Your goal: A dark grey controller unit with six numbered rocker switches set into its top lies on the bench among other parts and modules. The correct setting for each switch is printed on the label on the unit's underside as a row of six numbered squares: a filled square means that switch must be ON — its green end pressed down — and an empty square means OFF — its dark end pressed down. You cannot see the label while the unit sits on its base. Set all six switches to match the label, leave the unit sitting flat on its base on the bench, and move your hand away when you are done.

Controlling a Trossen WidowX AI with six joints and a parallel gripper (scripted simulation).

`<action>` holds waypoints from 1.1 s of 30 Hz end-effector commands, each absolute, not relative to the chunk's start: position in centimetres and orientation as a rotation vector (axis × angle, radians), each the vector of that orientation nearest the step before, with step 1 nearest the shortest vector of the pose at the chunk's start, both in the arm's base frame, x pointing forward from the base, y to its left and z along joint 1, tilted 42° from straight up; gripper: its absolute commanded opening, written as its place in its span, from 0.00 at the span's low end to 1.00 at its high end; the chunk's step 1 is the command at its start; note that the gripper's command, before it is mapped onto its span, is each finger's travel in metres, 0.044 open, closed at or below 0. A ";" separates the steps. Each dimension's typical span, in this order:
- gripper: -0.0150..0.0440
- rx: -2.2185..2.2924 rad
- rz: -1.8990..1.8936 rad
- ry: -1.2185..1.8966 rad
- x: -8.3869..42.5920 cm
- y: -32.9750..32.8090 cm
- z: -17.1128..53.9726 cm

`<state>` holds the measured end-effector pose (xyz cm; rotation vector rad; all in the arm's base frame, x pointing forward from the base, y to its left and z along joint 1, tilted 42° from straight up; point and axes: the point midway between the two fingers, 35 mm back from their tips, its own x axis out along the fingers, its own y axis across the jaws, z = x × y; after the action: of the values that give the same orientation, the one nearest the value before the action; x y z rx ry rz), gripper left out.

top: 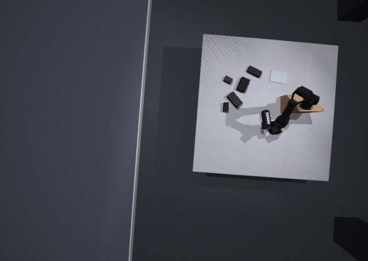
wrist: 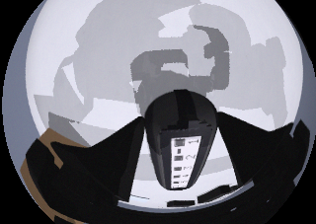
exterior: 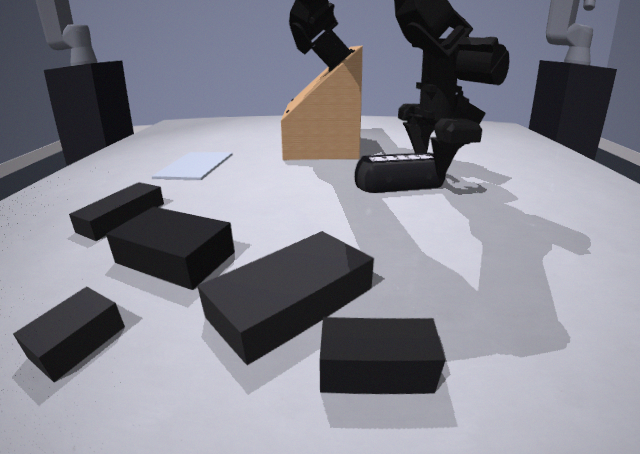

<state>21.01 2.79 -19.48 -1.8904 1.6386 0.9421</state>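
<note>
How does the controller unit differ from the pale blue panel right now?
The controller unit is dark and thick with rounded ends; the pale blue panel is thin and square-cornered. The controller unit sits between the gripper's fingers; the pale blue panel lies away from them. Both rest on the bench.

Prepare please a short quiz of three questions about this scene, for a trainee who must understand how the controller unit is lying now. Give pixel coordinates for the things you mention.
1. True or false: the black gripper (top: 265, 126) (exterior: 431, 166) (wrist: 182, 119) has one finger on each side of the dark grey, round-ended controller unit (top: 264, 115) (exterior: 398, 175) (wrist: 180, 122).
2. Which face of the unit is up? (a) the rocker switches; (b) the white label (top: 267, 118) (exterior: 400, 157) (wrist: 183, 160) with numbered squares.
3. Fill in: the slanted mount (top: 284, 105) (exterior: 323, 129) (wrist: 64, 139) under the arm (top: 286, 112) (exterior: 431, 10) looks made of ____.

Key: 1 true; 2 b; 3 wood.
</note>
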 end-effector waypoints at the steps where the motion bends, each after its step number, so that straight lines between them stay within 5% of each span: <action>1: 0.82 -1.892 0.937 1.639 21.1 2.9 -19.1; 33: 0.82 -1.891 0.938 1.639 21.1 3.9 -16.7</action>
<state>20.98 3.80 -17.15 -1.8899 1.6404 0.9468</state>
